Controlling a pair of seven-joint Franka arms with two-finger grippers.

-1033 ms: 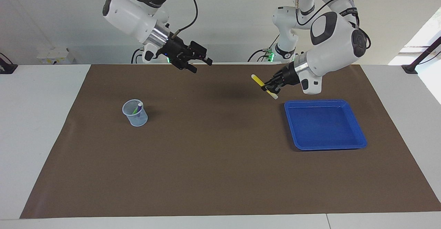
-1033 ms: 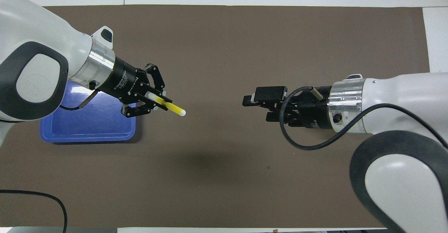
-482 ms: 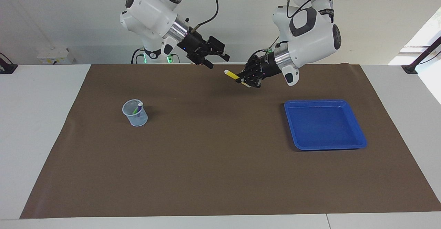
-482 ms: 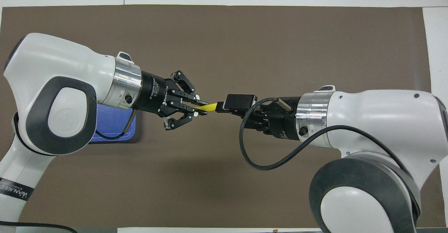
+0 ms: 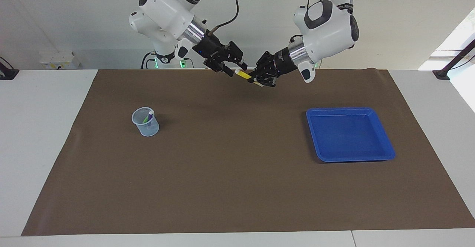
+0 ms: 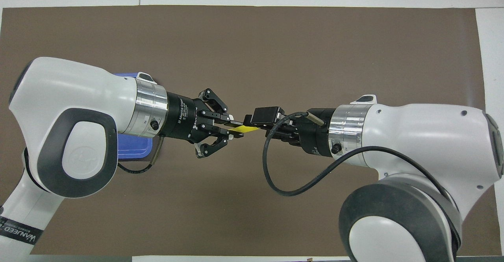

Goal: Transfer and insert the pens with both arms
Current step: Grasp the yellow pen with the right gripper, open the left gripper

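The yellow pen (image 5: 243, 75) (image 6: 245, 129) hangs in the air over the brown mat's middle, midway between the arms. My left gripper (image 5: 256, 80) (image 6: 232, 130) is shut on one end of it. My right gripper (image 5: 234, 71) (image 6: 249, 123) meets the pen's free end from the other way, and the grip there is not discernible. A clear cup (image 5: 145, 122) toward the right arm's end holds the purple pen (image 5: 149, 115) and the green pen (image 5: 144, 120). The right arm hides the cup in the overhead view.
A blue tray (image 5: 349, 133) (image 6: 132, 151) with nothing in it lies toward the left arm's end, mostly under the left arm in the overhead view. The brown mat (image 5: 237, 187) covers the table's middle. My two arms with green-lit bases stand near the wall.
The left arm carried the yellow pen from beside the tray up to the middle. The right gripper swung in from its own end and reached the pen's free end.
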